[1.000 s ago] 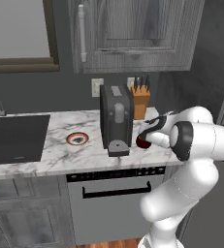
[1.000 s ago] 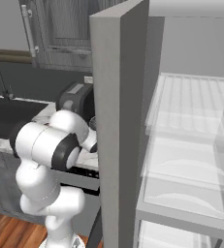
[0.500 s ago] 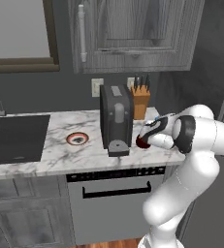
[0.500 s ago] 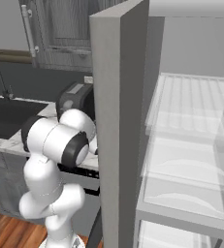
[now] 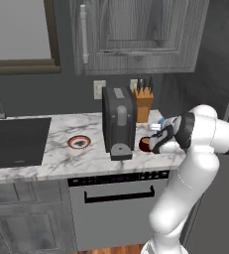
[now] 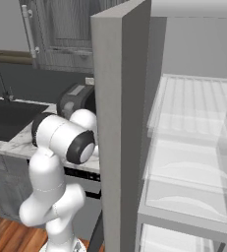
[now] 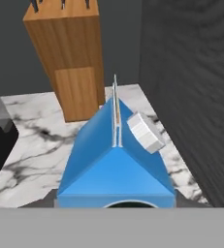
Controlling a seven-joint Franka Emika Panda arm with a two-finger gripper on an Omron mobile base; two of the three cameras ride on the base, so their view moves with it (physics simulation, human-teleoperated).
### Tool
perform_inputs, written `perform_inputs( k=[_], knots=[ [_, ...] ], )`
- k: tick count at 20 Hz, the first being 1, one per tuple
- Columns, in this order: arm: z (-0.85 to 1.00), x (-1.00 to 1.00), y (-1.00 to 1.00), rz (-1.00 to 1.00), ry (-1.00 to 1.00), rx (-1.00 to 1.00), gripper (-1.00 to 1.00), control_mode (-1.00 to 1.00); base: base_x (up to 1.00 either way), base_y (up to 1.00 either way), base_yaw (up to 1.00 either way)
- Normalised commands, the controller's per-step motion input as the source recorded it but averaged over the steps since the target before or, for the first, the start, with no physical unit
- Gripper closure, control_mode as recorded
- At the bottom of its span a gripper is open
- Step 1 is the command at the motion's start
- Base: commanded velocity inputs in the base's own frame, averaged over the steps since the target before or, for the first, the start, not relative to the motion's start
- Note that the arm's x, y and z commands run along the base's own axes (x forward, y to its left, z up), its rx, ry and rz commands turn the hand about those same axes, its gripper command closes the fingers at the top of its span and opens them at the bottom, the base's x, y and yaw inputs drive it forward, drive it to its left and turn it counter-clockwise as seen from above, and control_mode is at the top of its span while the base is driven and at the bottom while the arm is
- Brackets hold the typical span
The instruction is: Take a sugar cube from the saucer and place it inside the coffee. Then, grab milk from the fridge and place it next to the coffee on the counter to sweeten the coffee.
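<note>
blue gable-topped milk carton (image 7: pixel 116 169) with a white cap on its slope sits close under the hand camera, over the white grey-veined marble counter (image 7: pixel 31 135), with a tan wooden knife block (image 7: pixel 69 58) standing behind it against the dark wall. whether the end effector (image 5: pixel 158 139) has hold of the carton or stands open cannot be told; its finger tips are hidden. in the left base view the white arm reaches from the lower right to the counter's right end, its end effector just right of the small dark red-brown cup (image 5: pixel 145 145), which stands beside the tall black coffee machine (image 5: pixel 119 121). a bit of blue carton (image 5: pixel 156 119) shows just above the hand there. left of the machine lies the small round saucer with an orange-red rim (image 5: pixel 79 142), well apart from the cup. the black sink (image 5: pixel 14 141) is set in at the left. in the right base view the light grey fridge (image 6: pixel 122 123) stands open, its clear shelves showing.
</note>
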Motion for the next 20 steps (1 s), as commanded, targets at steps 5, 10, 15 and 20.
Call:
perform_inputs(
  k=[5,10,15,20],
  knots=[
    [0.0,0.01,0.0,0.0,0.0,0.0,-1.0,-1.0,0.0,0.0,0.0],
    [0.03,0.0,0.0,0.0,0.0,0.0,-1.0,-1.0,0.0,0.0,0.0],
    [0.37,0.0,0.0,-0.03,0.0,0.0,-1.0,-1.0,0.0,0.0,0.0],
    [0.74,0.0,0.0,-0.1,0.0,0.0,-1.0,-1.0,0.0,0.0,0.0]
  ],
)
